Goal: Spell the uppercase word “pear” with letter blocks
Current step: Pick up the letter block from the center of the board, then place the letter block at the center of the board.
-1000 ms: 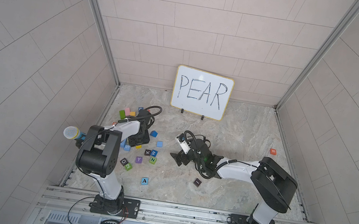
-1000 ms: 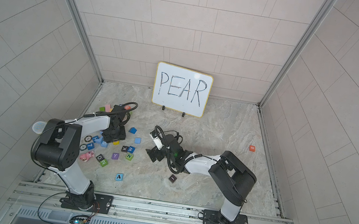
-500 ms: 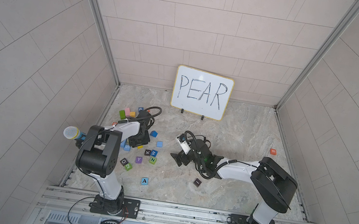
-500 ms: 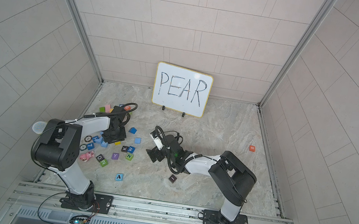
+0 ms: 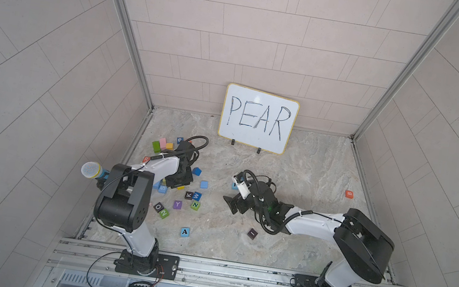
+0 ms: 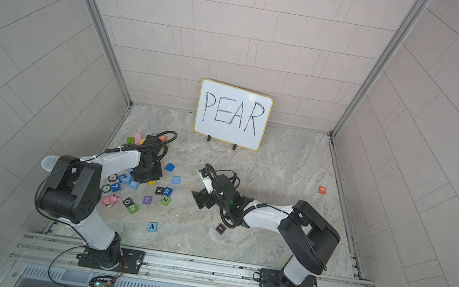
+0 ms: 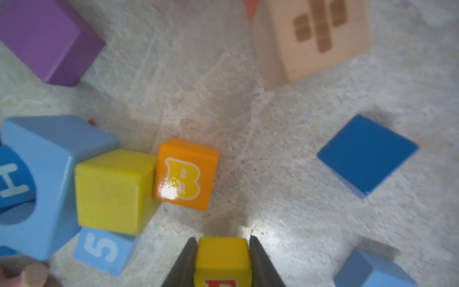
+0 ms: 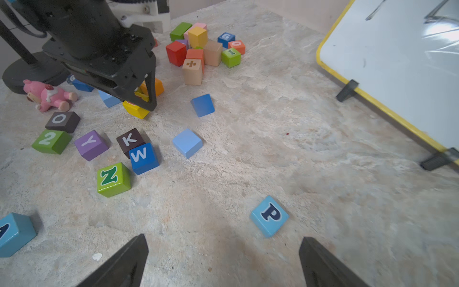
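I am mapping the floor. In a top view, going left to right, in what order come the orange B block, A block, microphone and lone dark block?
Microphone → A block → lone dark block → orange B block.

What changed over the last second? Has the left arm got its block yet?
The left jaws finished closing and now clamp the E block; it does not look lifted yet. The right arm shifted a little to the right in the top views. The right jaws stayed wide open with the P block just ahead of them. The A block and the rest lie where they were.
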### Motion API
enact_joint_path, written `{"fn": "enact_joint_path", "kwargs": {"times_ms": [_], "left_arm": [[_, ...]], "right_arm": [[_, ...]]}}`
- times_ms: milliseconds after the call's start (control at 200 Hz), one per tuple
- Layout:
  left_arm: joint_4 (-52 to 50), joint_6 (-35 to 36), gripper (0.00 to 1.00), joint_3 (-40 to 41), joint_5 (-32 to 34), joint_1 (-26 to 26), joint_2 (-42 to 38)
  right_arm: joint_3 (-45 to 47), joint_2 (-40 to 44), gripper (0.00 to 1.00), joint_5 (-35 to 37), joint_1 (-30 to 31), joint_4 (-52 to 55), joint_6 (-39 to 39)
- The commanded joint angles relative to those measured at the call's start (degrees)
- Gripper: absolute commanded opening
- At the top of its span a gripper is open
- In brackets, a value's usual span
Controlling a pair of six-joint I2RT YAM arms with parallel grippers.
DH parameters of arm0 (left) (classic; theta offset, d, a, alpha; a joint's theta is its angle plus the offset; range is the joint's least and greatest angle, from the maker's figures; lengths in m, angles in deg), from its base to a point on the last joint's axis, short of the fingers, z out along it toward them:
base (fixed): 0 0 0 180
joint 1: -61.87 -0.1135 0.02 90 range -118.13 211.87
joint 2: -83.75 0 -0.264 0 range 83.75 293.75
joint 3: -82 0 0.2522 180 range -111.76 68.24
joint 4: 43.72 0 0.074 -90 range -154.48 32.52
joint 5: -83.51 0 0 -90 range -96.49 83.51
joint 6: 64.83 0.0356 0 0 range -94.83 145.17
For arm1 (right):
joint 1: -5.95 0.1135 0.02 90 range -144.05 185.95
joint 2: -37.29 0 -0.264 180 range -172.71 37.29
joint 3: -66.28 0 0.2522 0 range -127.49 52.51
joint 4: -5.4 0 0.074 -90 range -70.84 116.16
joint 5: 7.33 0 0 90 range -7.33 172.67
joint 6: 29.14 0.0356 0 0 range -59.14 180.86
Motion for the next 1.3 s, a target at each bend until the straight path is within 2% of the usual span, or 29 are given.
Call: {"fn": "enact_joint_path", "kwargs": {"times_ms": [0, 170, 310, 475, 555, 740, 1101, 1296], "left_arm": [[-3.1, -0.5, 0.28, -2.1, 1.5, 2.7, -3.1], [-3.7, -2.4, 0.28, -3.8, 1.0, 9.4, -4.5], [-3.8, -4.2, 0.28, -6.3, 1.2, 15.5, -3.3], [-3.8, -6.2, 0.28, -10.5, 1.4, 21.3, -0.2], [-3.7, -7.2, 0.28, -12.5, 1.3, 23.9, 1.7], [-3.6, -8.2, 0.28, -18.0, 1.1, 28.7, 6.8], [-4.1, -8.5, 0.28, -29.2, 0.4, 34.5, 17.6], [-3.9, -8.5, 0.28, -32.5, -0.1, 35.4, 22.1]], "right_arm": [[3.6, 5.8, 1.0, 6.9, -0.1, 0.5, -1.1], [12.5, 11.2, 1.0, 10.9, -0.2, -5.6, -7.6], [17.2, 11.7, 1.0, 14.2, -0.2, -10.6, -10.5], [24.9, 8.4, 0.98, 14.8, -0.2, -28.5, -16.0], [26.7, 6.6, 0.98, 15.4, -0.2, -33.4, -18.5], [26.5, 5.0, 1.0, 16.4, -0.4, -34.2, -22.8], [26.1, 4.1, 1.0, 14.7, -2.0, -33.3, -20.7], [26.8, 4.1, 1.0, 14.5, -2.8, -33.9, -19.3]]}}
